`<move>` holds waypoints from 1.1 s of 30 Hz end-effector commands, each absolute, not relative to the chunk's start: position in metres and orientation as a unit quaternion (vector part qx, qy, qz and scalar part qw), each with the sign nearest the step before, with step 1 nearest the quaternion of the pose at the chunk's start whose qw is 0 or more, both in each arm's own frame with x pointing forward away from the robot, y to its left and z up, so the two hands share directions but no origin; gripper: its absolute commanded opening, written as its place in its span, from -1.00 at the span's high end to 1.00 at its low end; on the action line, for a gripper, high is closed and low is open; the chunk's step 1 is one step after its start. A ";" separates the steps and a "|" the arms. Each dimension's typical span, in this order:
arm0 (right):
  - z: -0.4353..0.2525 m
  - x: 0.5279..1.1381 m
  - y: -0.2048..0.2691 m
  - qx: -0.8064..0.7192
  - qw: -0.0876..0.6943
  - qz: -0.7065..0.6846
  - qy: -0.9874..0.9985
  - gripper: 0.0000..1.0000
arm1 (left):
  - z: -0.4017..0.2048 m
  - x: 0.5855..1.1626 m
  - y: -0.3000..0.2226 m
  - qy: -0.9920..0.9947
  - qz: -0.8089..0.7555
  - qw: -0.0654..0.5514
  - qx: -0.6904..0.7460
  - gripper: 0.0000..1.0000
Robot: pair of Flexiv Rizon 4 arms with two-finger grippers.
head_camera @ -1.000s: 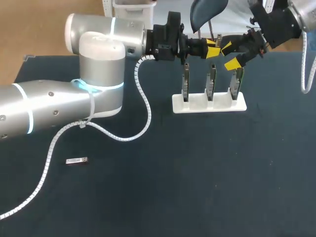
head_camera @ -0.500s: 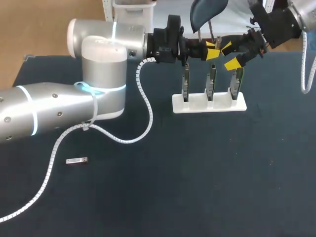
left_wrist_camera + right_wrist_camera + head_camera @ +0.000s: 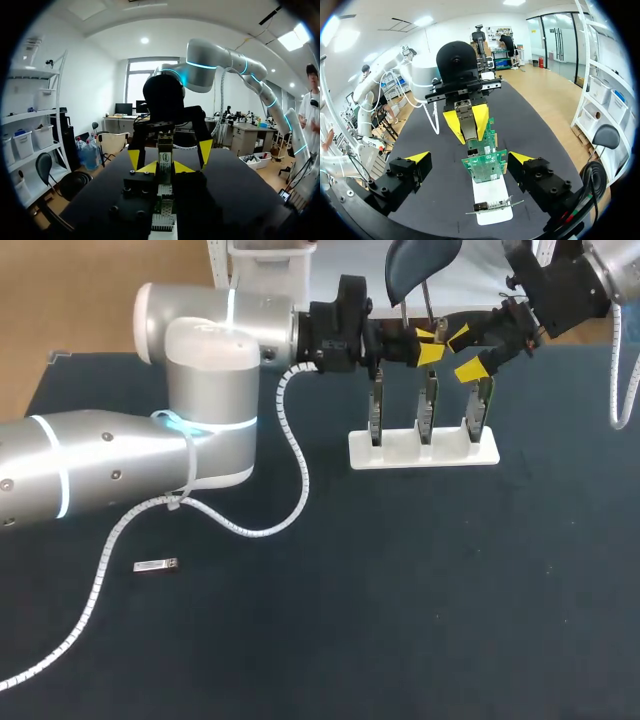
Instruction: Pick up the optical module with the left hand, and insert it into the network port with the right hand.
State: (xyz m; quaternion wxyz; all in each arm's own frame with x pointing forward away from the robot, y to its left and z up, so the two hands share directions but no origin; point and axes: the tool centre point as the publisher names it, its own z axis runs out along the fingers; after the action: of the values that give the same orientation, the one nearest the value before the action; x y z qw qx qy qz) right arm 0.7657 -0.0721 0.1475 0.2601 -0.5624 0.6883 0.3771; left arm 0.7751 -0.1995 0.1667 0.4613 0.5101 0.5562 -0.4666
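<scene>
Left arm (image 3: 120, 470) shifts only slightly, its end effector (image 3: 428, 346) clenched on the optical module (image 3: 466, 116) just ahead of the released right end effector (image 3: 466, 353) at the bench's far edge; handover looks pending.

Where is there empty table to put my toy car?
The big bare stretch of table in front of the white stand, out to the right edge, is free. So is the near strip right of the small silver module. It is crowded above the stand, where the left gripper, holding the optical module, meets the right gripper.
</scene>
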 end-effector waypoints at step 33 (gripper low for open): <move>0.148 0.764 -0.072 -0.562 0.262 0.376 0.689 -1.00 | 0.165 0.769 -0.198 0.567 -0.490 0.449 0.487 1.00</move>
State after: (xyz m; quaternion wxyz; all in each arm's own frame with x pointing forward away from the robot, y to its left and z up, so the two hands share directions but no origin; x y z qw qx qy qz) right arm 0.7657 -0.0721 0.1476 0.2601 -0.5624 0.6883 0.3771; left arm 0.7686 -0.1972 0.1661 0.4494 0.4866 0.5670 -0.4897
